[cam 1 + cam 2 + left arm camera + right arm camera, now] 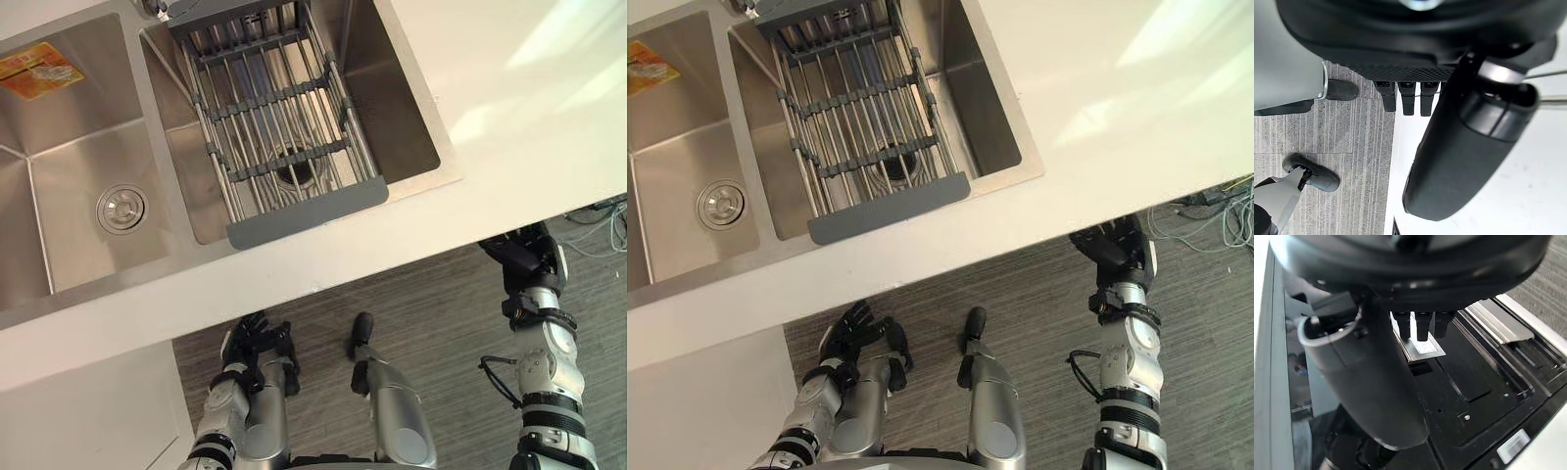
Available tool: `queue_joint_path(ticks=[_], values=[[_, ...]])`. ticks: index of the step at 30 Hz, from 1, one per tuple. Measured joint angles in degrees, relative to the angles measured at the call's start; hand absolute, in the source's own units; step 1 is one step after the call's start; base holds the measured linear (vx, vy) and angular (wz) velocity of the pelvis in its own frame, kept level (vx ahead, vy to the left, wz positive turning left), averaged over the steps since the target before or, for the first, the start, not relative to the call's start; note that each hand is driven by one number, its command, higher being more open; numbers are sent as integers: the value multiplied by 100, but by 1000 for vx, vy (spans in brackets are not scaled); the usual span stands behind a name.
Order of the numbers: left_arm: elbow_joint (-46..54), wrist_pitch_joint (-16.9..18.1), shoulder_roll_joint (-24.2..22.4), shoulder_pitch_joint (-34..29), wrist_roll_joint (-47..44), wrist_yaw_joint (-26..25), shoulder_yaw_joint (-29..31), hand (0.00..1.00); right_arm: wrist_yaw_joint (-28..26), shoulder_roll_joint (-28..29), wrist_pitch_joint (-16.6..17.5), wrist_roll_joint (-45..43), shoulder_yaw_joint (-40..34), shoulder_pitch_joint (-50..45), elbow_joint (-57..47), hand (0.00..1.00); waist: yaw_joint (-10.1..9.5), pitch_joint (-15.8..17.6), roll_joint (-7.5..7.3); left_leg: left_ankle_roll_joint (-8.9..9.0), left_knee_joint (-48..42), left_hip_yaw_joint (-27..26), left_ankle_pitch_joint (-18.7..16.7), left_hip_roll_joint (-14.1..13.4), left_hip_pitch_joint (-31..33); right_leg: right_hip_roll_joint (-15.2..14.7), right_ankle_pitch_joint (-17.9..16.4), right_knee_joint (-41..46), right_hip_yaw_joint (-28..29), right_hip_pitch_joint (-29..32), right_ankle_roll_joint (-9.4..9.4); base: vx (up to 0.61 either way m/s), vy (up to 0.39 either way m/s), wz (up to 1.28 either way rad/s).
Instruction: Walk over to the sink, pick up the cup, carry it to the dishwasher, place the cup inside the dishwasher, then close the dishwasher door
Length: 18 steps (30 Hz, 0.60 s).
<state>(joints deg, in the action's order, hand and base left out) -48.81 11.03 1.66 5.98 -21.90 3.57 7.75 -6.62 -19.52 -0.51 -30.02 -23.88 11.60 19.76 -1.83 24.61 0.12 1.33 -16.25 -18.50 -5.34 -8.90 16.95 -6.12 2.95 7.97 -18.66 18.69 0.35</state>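
Note:
A steel double sink is set in the white counter (pixel 519 108) below me. Its left basin (pixel 78 166) has a round drain (pixel 121 208) and an orange sticker (pixel 37 70) on the far wall. Across the right basin (pixel 402 108) lies a grey wire drying rack (pixel 274 127) with nothing on it. My left hand (pixel 253 338) hangs low in front of the counter edge, fingers (pixel 1408 100) relaxed and holding nothing. My right hand (pixel 524 257) hangs just under the counter edge on the right, its fingers (pixel 1422 325) also straight and holding nothing.
The counter's front edge (pixel 323 279) runs across between me and the sink. A white cabinet face (pixel 88 411) stands at the lower left. Grey striped floor (pixel 441 323) lies below. Past my right hand lies a black flat panel (pixel 1484 396) with a metal strip (pixel 1498 323).

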Motion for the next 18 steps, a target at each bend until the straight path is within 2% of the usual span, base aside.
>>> queue_joint_path(ticks=[3,4,6,7,10,14,18], values=[[-68,-1,18,-43,76,44,91,90,3,-7,-16,304,58,-152,-5,90,-14,-15,-9,65,64,83,41,-46,-125,95,47,-202,-68,-228,-29,12,-43,10],[-109,-6,32,-95,127,47,89,90,0,-17,14,505,145,-302,-6,90,-16,-96,-12,150,134,91,95,-38,-182,108,55,-264,-83,-285,-19,55,-12,8],[-155,-55,75,-236,257,45,85,90,-108,-17,99,857,462,-706,29,90,0,-303,-21,174,319,148,179,21,-323,117,64,-344,-154,-419,-14,126,9,20],[-181,-86,139,-321,315,45,82,90,-145,126,254,1018,546,-960,218,90,24,-415,-36,190,422,239,192,52,-488,118,60,-360,-223,-600,-12,136,25,25],[-235,-90,244,-483,417,44,82,90,-233,284,352,1278,715,-1209,824,90,29,-774,-106,193,524,394,194,112,-605,117,41,-447,-267,-752,15,113,43,16],[-357,-99,435,-774,672,47,93,90,-259,1024,633,1782,721,-1794,1964,90,34,-1222,-229,188,771,497,184,196,-1080,61,-25,-559,-338,-1253,118,108,75,18],[-530,-59,360,-1229,977,49,283,90,-326,1530,1070,2096,663,-2422,2769,90,45,-1749,-342,172,1059,489,173,311,-1473,3,-64,-706,-336,-1588,226,68,67,4]])
